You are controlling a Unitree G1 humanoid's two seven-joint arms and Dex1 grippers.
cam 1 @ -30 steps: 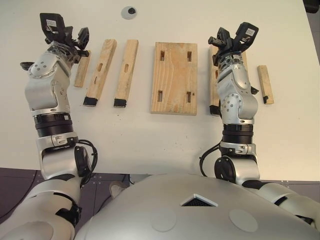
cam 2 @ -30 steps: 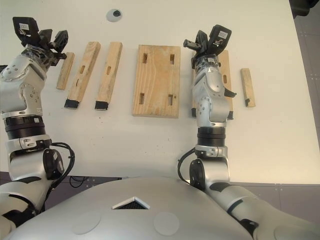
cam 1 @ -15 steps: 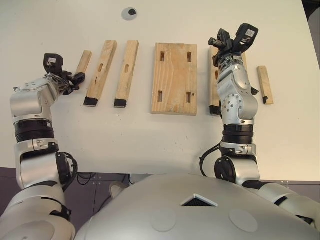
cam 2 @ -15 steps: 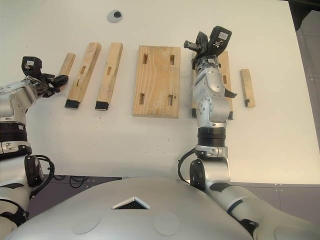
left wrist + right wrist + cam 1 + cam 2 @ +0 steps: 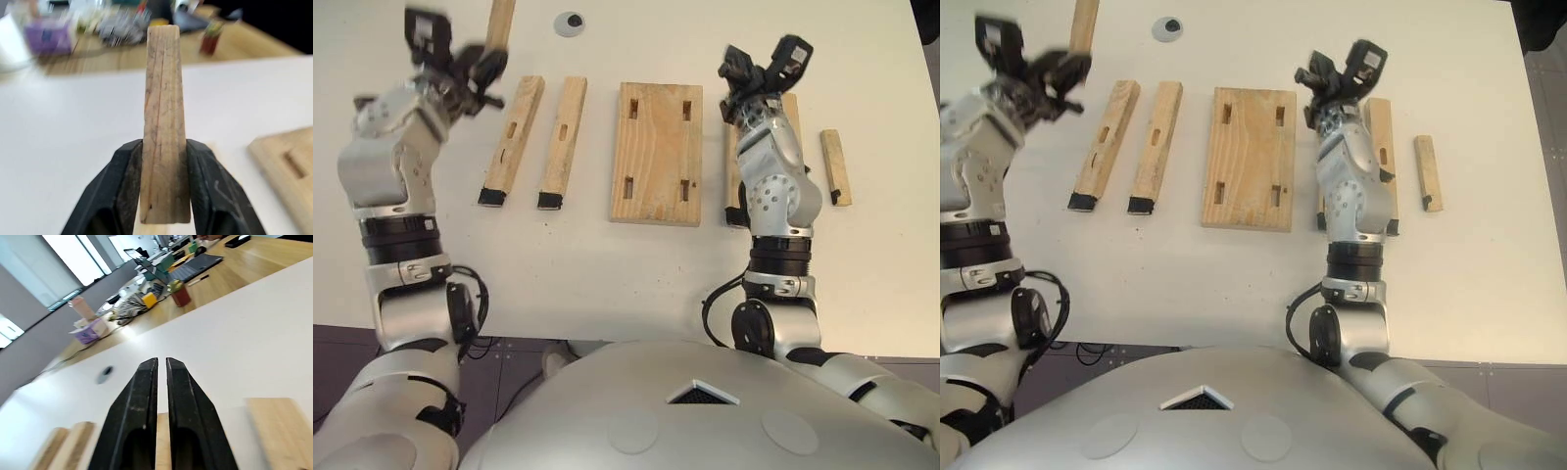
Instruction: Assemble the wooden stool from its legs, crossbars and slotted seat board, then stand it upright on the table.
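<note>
Lifted off the desk [image 5: 607, 264] since the earlier frame: short crossbar [image 5: 499, 22], now at upper left of the head view, clamped in left gripper [image 5: 460, 73].

Left gripper closed on the lower end of the crossbar, both fingers pressed against its sides. Right gripper [image 5: 162, 363] nearly shut, only a narrow gap between the fingers, nothing held; poised above the legs [image 5: 1383, 137] right of centre. Seat board [image 5: 656, 152] flat at centre frame, slots upward. Two slotted legs [image 5: 512, 140] flat to its left, second crossbar [image 5: 834, 166] flat at far right. Step judged: first crossbar picked up, no joint yet made. Next move judged to call for passing the crossbar to the right gripper. Grip settled by the left wrist view; layout of the remaining parts settled by the head views.
</note>
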